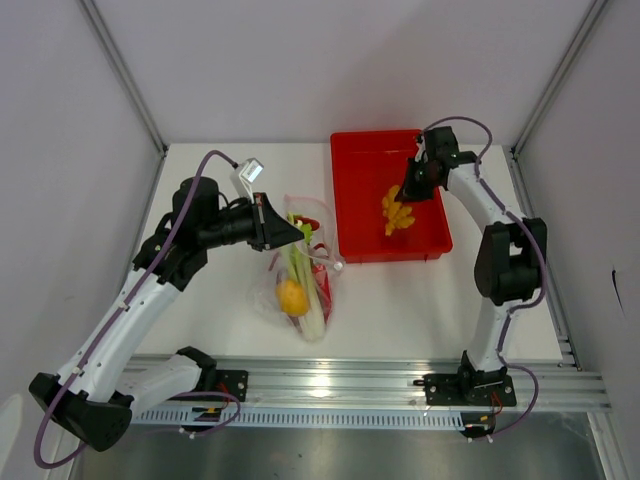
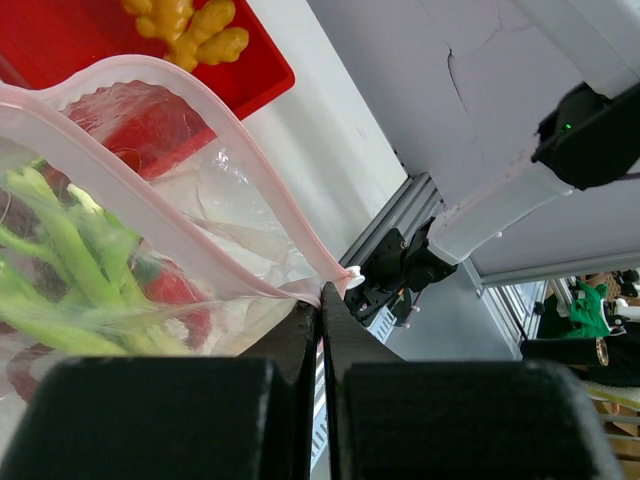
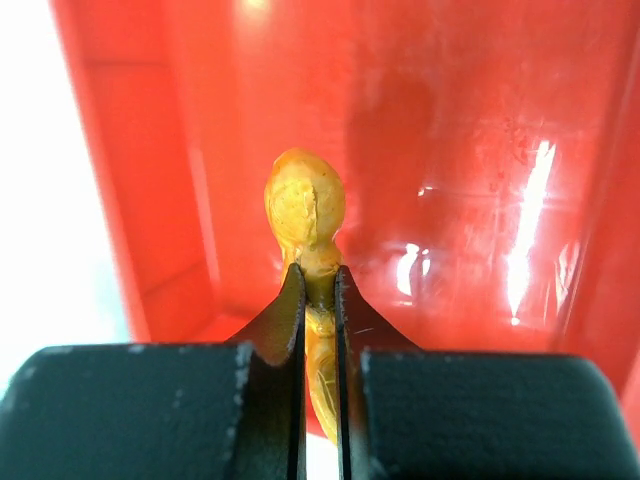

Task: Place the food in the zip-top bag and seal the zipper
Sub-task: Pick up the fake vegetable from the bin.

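The clear zip-top bag (image 1: 268,292) lies on the table left of the tray. It holds a green-and-white stalk (image 1: 304,272), a red lobster (image 1: 309,222) and a round orange piece (image 1: 292,297). My left gripper (image 1: 290,232) is shut on the bag's mouth edge, and its tips (image 2: 322,300) pinch the pinkish zipper (image 2: 200,110) near one corner. The mouth gapes open, with the stalk (image 2: 60,250) and lobster (image 2: 150,125) showing through the plastic. My right gripper (image 1: 408,192) reaches into the tray, shut (image 3: 320,280) on a knobbly yellow food piece (image 3: 305,205).
The red rectangular tray (image 1: 360,160) sits at the back right and its walls surround my right gripper (image 3: 450,150). An aluminium rail (image 1: 370,385) with both arm bases runs along the near edge. White walls and frame posts close in the table on three sides.
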`<state>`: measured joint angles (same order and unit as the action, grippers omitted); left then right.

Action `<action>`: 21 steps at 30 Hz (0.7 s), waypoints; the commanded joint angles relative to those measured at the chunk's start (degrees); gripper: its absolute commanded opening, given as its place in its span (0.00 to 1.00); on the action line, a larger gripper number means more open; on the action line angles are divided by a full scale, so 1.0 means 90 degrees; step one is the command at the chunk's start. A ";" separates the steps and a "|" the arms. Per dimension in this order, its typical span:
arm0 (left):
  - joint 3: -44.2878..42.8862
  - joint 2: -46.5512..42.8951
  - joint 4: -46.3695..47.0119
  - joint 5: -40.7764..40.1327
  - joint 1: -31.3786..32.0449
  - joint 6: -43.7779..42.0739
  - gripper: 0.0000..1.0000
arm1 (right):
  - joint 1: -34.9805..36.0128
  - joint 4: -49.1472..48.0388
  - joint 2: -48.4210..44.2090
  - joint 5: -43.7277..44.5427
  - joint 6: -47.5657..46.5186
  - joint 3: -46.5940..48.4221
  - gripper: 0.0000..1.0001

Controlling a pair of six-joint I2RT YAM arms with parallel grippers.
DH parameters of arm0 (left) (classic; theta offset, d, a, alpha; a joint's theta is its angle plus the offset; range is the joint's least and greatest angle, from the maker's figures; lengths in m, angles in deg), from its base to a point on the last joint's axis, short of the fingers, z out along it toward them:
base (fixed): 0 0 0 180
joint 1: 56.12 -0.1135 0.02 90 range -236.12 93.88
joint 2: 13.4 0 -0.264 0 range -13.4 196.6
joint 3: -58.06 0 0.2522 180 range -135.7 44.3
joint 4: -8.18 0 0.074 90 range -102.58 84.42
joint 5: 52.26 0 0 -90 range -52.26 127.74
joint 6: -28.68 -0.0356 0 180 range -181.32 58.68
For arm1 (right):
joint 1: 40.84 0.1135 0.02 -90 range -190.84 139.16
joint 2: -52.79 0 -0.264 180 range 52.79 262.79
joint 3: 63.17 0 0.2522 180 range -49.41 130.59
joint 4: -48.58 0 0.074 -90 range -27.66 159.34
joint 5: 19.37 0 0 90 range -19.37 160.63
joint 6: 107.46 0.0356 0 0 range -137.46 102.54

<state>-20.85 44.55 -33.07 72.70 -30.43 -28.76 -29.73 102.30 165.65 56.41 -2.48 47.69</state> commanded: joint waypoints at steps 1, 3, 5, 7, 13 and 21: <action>-0.0076 -0.0053 0.0427 0.0188 -0.0052 0.0045 0.01 | 0.0015 -0.0251 -0.0898 -0.0080 0.0190 -0.0017 0.00; -0.0076 -0.0033 0.0427 0.0169 -0.0052 0.0035 0.00 | 0.0034 -0.0261 -0.1103 -0.0255 0.0269 -0.0008 0.00; -0.0066 -0.0014 0.0427 0.0168 -0.0052 0.0016 0.01 | 0.0064 -0.0300 -0.1464 -0.0402 0.0414 0.0002 0.00; -0.0066 0.0025 0.0427 0.0168 -0.0052 0.0015 0.01 | 0.0152 -0.0319 -0.1844 -0.0588 0.0532 0.0012 0.00; -0.0105 0.0074 0.0447 0.0168 -0.0052 0.0025 0.01 | 0.0805 -0.0077 -0.2393 -0.0784 0.0825 0.0567 0.00; -0.0096 0.0084 0.0427 0.0139 -0.0052 0.0025 0.01 | 0.1840 0.0666 -0.2384 -0.0003 0.0748 0.1905 0.00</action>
<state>-20.85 45.53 -32.65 72.67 -30.43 -28.79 -15.50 105.17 145.76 53.22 4.03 60.22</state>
